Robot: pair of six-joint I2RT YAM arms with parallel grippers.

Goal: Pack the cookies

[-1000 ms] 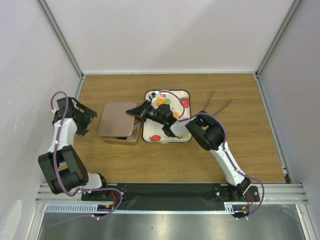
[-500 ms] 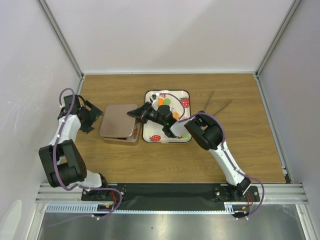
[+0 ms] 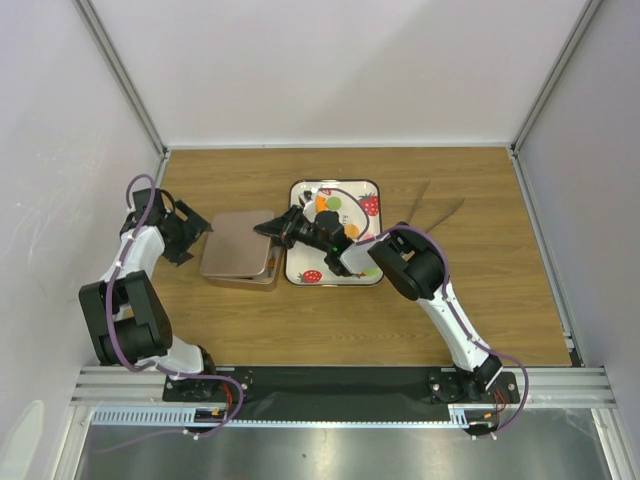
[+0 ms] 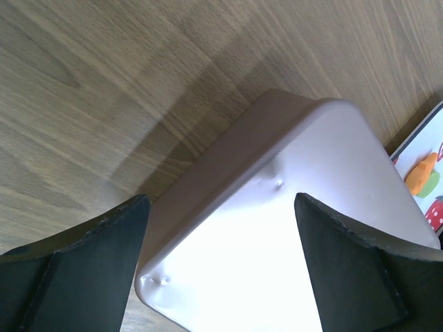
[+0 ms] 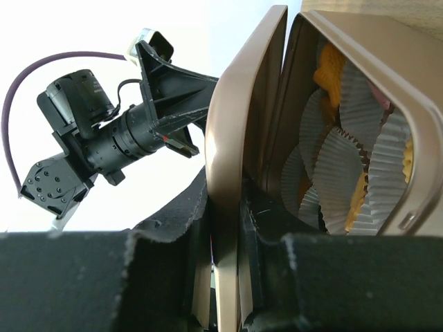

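Orange and green fruits are printed on the strawberry-print tray [image 3: 368, 272] — orange cookies sit among paper cups [image 5: 339, 166] inside the tin [image 5: 387, 90]. The right gripper [image 5: 225, 207] pinches the lid [image 3: 235, 245] edge; the left gripper [image 4: 221, 228] — jaws wide — spans a lid corner.

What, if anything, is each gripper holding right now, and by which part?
The right gripper pinches the tin lid by the rim along one edge. The left gripper is open and holds nothing.

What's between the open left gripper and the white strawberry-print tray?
Between left gripper and white strawberry-print tray: the tan rounded metal tin under its flat lid, per the top view.
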